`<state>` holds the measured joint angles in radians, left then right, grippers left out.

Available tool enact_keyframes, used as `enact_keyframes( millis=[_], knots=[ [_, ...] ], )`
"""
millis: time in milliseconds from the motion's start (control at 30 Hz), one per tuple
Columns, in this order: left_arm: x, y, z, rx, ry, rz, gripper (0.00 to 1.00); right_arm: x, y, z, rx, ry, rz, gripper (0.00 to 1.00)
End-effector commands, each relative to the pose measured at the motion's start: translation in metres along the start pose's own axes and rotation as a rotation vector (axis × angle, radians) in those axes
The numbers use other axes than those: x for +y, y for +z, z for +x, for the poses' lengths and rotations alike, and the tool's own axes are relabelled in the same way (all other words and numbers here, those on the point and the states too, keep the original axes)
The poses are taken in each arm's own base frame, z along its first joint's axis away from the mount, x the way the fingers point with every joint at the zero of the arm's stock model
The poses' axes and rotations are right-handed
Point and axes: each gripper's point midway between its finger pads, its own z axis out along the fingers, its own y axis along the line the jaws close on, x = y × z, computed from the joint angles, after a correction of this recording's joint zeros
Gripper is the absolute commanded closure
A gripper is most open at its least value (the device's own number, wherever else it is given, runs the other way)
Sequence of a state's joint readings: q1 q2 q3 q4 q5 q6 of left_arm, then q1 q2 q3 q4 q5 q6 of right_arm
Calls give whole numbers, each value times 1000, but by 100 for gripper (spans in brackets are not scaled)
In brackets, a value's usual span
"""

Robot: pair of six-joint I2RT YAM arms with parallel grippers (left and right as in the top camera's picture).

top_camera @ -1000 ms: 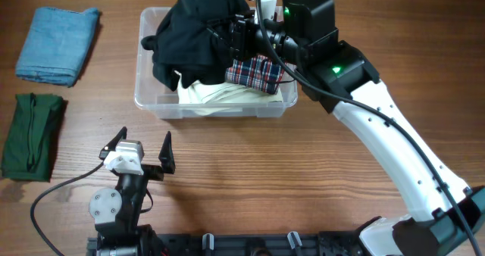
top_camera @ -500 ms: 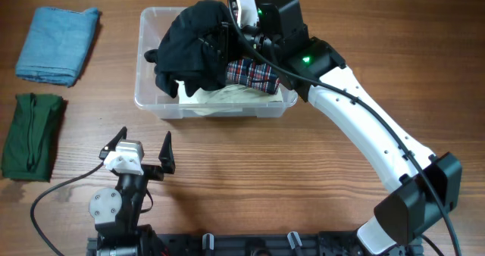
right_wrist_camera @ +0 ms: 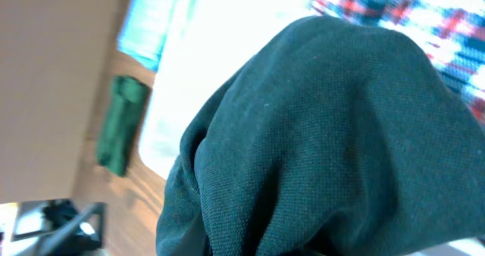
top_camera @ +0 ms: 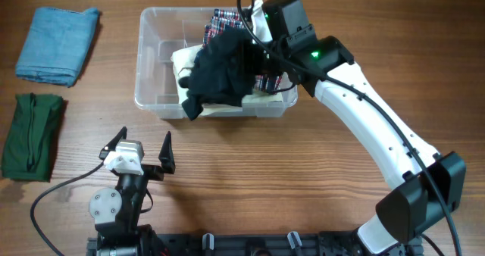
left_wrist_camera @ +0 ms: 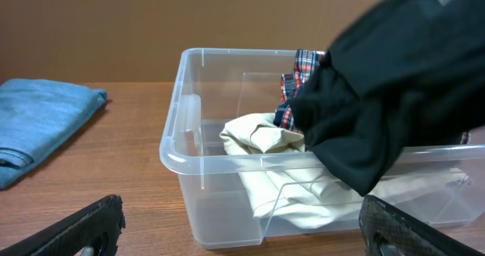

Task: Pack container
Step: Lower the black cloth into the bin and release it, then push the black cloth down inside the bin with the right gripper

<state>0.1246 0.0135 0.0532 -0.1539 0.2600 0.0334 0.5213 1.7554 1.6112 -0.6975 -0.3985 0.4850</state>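
Container (top_camera: 154, 63) sits upper-centre in the overhead view on the wood table (top_camera: 265, 180), long side running left-right. In the left wrist view it fills the middle, one clear corner twd the camera. Inside: a cream cloth (top_camera: 184, 59) lying approx mid-bin, and a plaid cloth (top_camera: 221, 19) showing at the bin's top edge and again along its right side. The left third of the bin shows bare plastic.

Right gripper (top_camera: 248, 50) is over the bin's right half, fingertips buried in a black garment (top_camera: 220, 76), jaws closed narrow w/ the fabric bunched in them. The garment hangs in a lump over the cream cloth, w/ a tail drooping across the near rim (the lower edge in the overhead view; can't tell if it touches). The left wrist view shows most of it above rim level. The right wrist view is about half black fabric w/ plaid at upper right; the fingers themselves are hidden there.

Left gripper (top_camera: 142, 145) is at lower left of the overhead view, well apart from the bin, fingers (left_wrist_camera: 87, 227) spread wide.

Left side of the overhead view: a folded blue cloth (top_camera: 57, 42) at upper left and a folded green cloth (top_camera: 30, 137) below it, both on the table, apart from the bin.
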Motion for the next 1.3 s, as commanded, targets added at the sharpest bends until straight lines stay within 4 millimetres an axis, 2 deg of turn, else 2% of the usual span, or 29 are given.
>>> enact_keyframes(
  millis=[0,333,500,600,667,767,867,933,967,1033,1100,1133,1267],
  knots=[
    [-1,0,1,-2,16,6,0,-19,-9,-10,-35,-37,106,96],
    [-1,0,1,-2,16,6,0,-72,-25,-16,-38,-38,274,96],
    [-1,0,1,-2,16,6,0,-82,-30,-19,-40,-57,299,96],
    [-1,0,1,-2,16,6,0,-90,-32,-16,-31,-52,342,74],
    [-1,0,1,-2,16,6,0,-96,-33,-13,-22,-48,375,47],
    [-1,0,1,-2,16,6,0,-100,-35,-12,-11,-73,397,40],
    [-1,0,1,-2,16,6,0,-108,-39,-11,-11,-82,448,39],
    [-1,0,1,-2,16,6,0,-111,-44,-13,-16,-112,477,40],
    [-1,0,1,-2,16,6,0,-112,-46,-14,-18,-125,486,45],
    [-1,0,1,-2,16,6,0,-110,-50,-17,-25,-153,491,59],
    [-1,0,1,-2,16,6,0,-107,-53,-19,-28,-174,489,89],
    [-1,0,1,-2,16,6,0,-106,-54,-19,-30,-180,488,96],
    [-1,0,1,-2,16,6,0,-104,-56,-23,-42,-191,484,96]
  ],
)
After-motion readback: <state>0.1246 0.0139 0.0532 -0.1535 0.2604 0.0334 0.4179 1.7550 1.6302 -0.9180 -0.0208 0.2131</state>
